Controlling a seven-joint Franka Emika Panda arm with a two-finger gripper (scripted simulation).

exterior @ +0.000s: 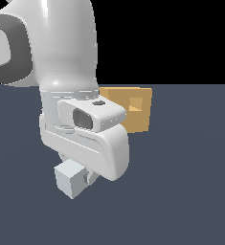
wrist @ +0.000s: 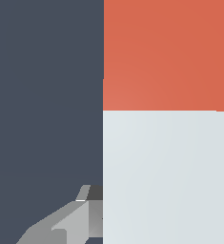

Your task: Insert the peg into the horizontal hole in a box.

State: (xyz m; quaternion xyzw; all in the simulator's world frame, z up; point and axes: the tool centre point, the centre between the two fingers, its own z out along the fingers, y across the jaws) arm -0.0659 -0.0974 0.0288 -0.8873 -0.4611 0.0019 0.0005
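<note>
- Arm [exterior: 61, 52]: big white body fills the upper part of the exterior view on that view's left, wrist bent down w/ hand section low over the worktop [exterior: 190, 191].
- End effector [exterior: 83, 178]: mostly hidden under the wrist housing in exterior view; only a bit of grey finger shows next to the peg end. In wrist view a grey finger [wrist: 73, 224] sits right against the peg's pale side, and a sliver of a second one shows at the opposite edge. Looks clamped on the peg, one finger each side.
- Peg [exterior: 71, 178]: in exterior view only its pale grey-white end block shows, sticking out below the hand toward the camera, rest hidden behind the arm. Can't tell from this view if it touches the worktop.
- Wrist view: peg runs straight away from the camera, pale part [wrist: 166, 176] near the fingers, red end [wrist: 166, 52] farther out. Dark worktop beyond it.
- Box [exterior: 135, 112]: tan-orange cube on the worktop, behind the arm and toward the exterior view's right of the peg; its near-left part is covered by the wrist.
- Hole [exterior: 135, 105]: small square, lighter orange, in the box face turned to the camera.
- Peg and box well apart; peg not in the hole.
- Box not visible in wrist view.
</note>
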